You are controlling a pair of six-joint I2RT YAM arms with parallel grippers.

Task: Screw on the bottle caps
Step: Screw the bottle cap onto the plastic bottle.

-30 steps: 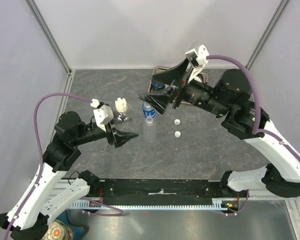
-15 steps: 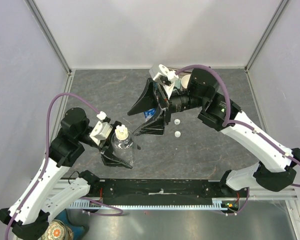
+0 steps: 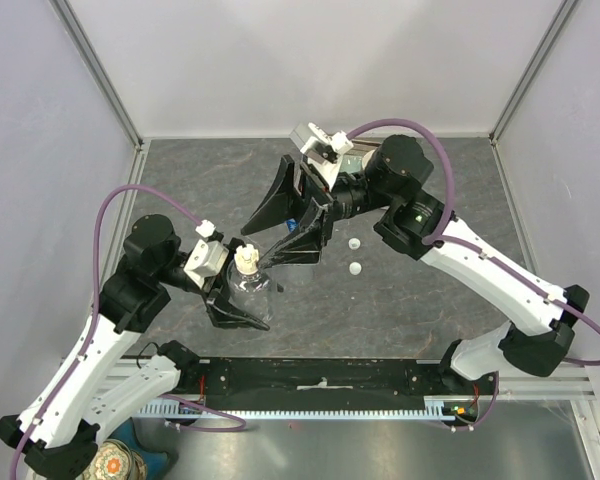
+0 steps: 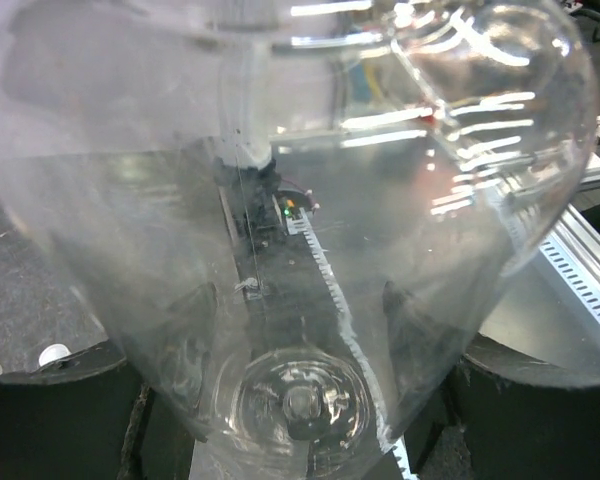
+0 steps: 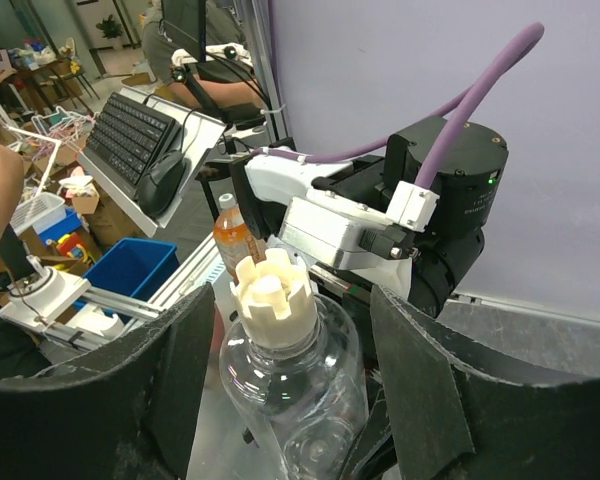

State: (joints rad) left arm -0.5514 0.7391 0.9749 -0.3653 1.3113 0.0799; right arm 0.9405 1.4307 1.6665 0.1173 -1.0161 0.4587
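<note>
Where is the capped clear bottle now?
Top view, left of centre: the capped bottle is in the left gripper, the open right gripper straddling its cap.

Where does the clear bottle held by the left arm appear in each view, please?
Top external: the bottle is left of centre, below the middle.
Left wrist: the bottle fills almost the whole frame, base lowest.
Right wrist: the bottle stands bottom centre, neck up.
Shared landmark: its cream cap, visible from top and right wrist, not left wrist.

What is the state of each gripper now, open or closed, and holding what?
Left gripper: closed on the clear bottle.
Right gripper: open, its fingers on either side of the cream cap on that bottle.
</note>
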